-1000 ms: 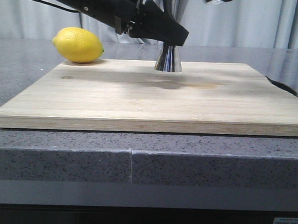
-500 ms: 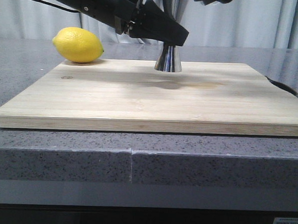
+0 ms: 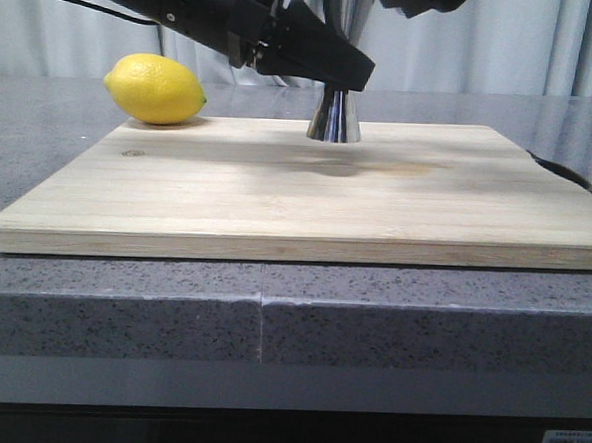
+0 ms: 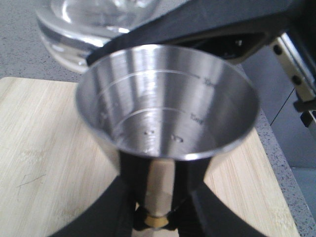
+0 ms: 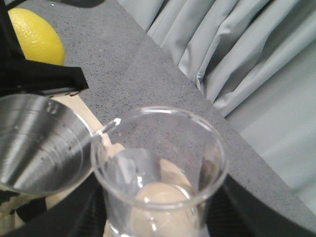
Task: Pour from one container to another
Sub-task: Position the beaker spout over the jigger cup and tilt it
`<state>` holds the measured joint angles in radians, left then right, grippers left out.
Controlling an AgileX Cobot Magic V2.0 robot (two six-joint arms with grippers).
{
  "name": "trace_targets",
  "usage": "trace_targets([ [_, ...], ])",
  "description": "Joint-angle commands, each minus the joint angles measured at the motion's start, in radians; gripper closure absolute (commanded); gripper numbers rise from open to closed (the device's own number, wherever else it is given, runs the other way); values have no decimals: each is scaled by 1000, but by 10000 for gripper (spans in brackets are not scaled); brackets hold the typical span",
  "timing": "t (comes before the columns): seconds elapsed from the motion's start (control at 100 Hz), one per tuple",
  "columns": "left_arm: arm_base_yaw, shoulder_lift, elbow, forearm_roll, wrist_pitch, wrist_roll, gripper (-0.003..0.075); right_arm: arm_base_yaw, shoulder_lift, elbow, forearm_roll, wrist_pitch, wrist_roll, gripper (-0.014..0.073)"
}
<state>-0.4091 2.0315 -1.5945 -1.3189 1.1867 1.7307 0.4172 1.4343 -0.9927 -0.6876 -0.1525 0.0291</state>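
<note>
**Pour set up, liquid not yet seen to move**

On the far left of the counter (image 3: 40, 183) a lemon (image 3: 155, 89) lies on the board's corner. Left gripper (image 4: 159, 210) reaches in from the left and pinches the jigger (image 3: 334, 117) at its gold waist, fingers (image 4: 106, 207) on either side; jigger is held upright above the far middle of the board. Its top cup is dry apart from a few droplets on the floor. Right gripper (image 5: 153, 217) holds the beaker (image 5: 160, 173) just beside and above the jigger rim, pouring lip turned toward the cup; its jaws close round the lower glass. Beaker tilt is slight, and no stream is visible. Contents of beaker unclear. Judgement: both vessels gripped and aligned; tipping and the pour itself remain.
</note>
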Motion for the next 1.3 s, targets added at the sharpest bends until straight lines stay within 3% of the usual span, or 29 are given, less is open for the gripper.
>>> trace_targets([
  [0.0, -11, -51, -31, -71, 82, -2, 669, 3, -44, -42, -8, -60, -1, 326],
  [1.29, -11, -51, -31, -69, 82, -2, 669, 3, -44, -42, -106, -55, -1, 326],
])
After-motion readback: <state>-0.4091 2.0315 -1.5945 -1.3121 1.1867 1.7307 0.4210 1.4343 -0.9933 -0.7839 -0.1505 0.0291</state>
